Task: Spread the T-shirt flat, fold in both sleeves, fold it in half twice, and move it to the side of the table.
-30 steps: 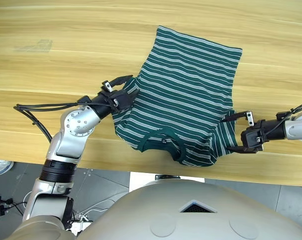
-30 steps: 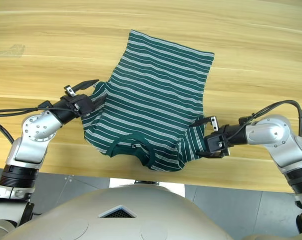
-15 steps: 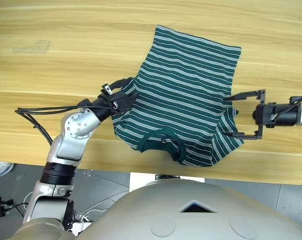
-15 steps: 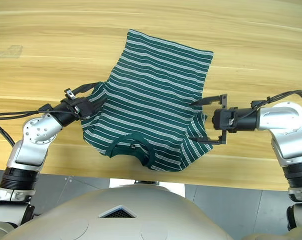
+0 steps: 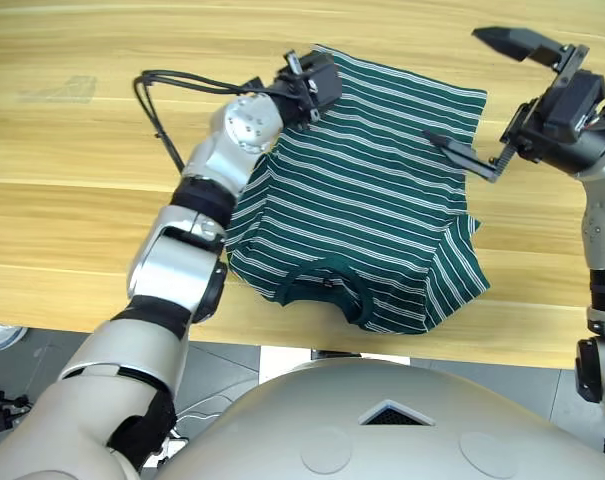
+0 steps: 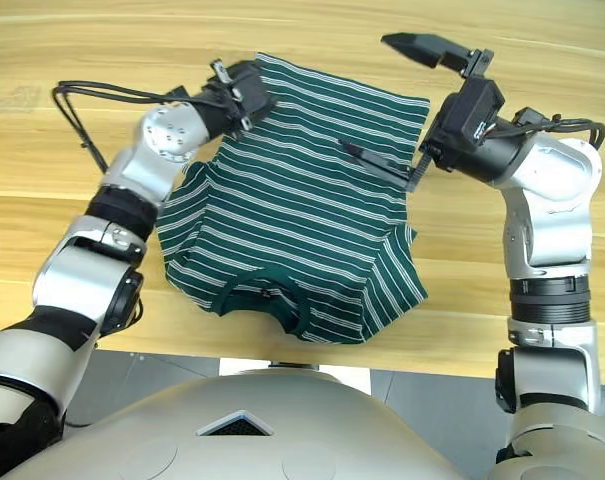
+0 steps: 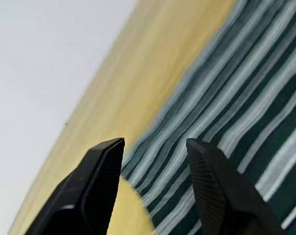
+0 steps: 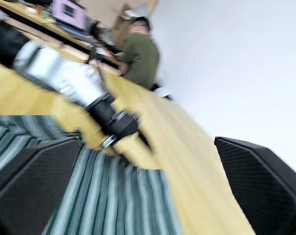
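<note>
A green T-shirt with white stripes (image 5: 372,200) lies on the wooden table (image 5: 82,210), collar towards the front edge and hem at the far side, both sleeves tucked in at its sides. My left gripper (image 5: 317,75) sits at the hem's far left corner. In the left wrist view its fingers (image 7: 106,166) stand slightly apart over the striped edge (image 7: 226,112), holding nothing. My right gripper (image 5: 482,95) hangs raised above the far right part of the shirt, wide open and empty. The right wrist view shows its two pads (image 8: 260,181) far apart over the cloth (image 8: 113,196).
The collar end of the shirt lies close to the table's front edge (image 5: 542,355). Bare wood stretches to the left (image 5: 62,130) and beyond the hem. The left arm's black cables (image 5: 167,85) loop above the table at the left.
Both arms have left the sleeves and swung to the far hem: the left gripper to the far left corner, the right gripper up and over the far right, still wide open. The shirt stayed put.
</note>
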Motion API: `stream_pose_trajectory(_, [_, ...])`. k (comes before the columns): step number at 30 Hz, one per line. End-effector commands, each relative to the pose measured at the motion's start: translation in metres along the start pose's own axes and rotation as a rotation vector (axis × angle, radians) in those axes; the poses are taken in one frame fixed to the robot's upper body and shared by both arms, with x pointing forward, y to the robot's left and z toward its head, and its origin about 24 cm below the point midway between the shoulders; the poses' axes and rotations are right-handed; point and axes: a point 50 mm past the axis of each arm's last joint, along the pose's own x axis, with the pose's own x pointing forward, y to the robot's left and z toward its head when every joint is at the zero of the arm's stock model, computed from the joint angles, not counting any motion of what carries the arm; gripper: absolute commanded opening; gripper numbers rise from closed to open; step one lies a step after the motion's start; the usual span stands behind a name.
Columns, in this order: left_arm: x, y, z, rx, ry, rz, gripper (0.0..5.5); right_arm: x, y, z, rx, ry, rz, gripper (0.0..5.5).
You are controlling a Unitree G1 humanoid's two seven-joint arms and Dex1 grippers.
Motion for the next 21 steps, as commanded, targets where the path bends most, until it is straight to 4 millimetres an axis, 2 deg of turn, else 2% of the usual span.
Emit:
stream_pose_trajectory(1, [0.013, -0.014, 0.002, 0.129, 0.086, -0.088, 2.34, 0.008, -0.009, 0.008, -0.087, -0.053, -0.092, 5.11])
stream_pose_trajectory(4, [0.013, -0.028, -0.007, 0.202, 0.147, -0.152, 2.34, 0.012, -0.004, 0.01, -0.1, -0.084, -0.097, 5.11])
stream_pose_trajectory(7, [0.005, -0.031, -0.026, 0.188, 0.206, -0.151, 2.34, 0.013, 0.003, 0.008, -0.096, -0.091, -0.097, 5.11])
stream_pose_trajectory(10, [-0.013, -0.025, -0.054, 0.154, 0.291, -0.108, 2.34, 0.01, 0.006, 0.005, -0.09, -0.084, -0.106, 5.11])
stream_pose_trajectory(13, [-0.028, -0.016, -0.073, 0.085, 0.335, -0.052, 2.34, 0.008, 0.01, 0.004, -0.084, -0.081, -0.111, 5.11])
stream_pose_trajectory(16, [-0.034, -0.013, -0.08, 0.056, 0.346, -0.016, 2.34, 0.004, 0.013, 0.002, -0.078, -0.07, -0.125, 5.11])
stream_pose_trajectory(21, [-0.041, -0.023, -0.088, 0.001, 0.313, 0.01, 2.34, 0.004, 0.017, -0.001, -0.064, -0.06, -0.118, 5.11])
